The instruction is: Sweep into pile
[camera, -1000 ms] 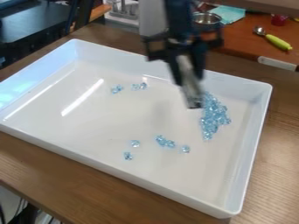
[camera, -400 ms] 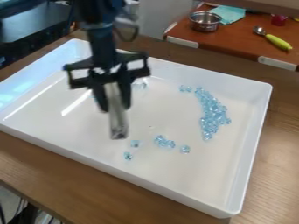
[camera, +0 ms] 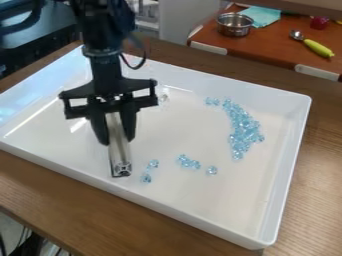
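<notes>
- The black 2-finger gripper (camera: 117, 139) hangs over the left part of a large white rectangular tray (camera: 234, 202), pointing down.
- Its fingers (camera: 129, 131) are closed on a long, narrow, pale grey bar (camera: 117, 150), 1 on each side, held apart only by the width of the bar.
- The bar slants slightly, its lower end near the tray's front wall; whether that end touches the floor of the tray, I cannot tell.
- The clear light-blue beads lie in several groups on the tray floor.
- The largest group, a dense curved pile (camera: 244, 131), is toward the right side of the tray, with 1 small clump (camera: 212, 101) just beside its far end.
- A short row of blue beads (camera: 188, 162) lies between the pile and the bar, and 1 separate blue bead (camera: 212, 170) is near it, on the right.
- Just right of the bar's lower end are 2 small spots of blue beads, 1 farther back (camera: 153, 164) and 1 nearer the front (camera: 146, 178).
- The tray rests on a brown wooden table (camera: 324, 165).
- Behind, a reddish-orange counter (camera: 267, 49) holds a shiny metal pot (camera: 234, 26), a teal cloth (camera: 262, 16) and a metal spoon with a yellow-green handle (camera: 318, 48).
</notes>
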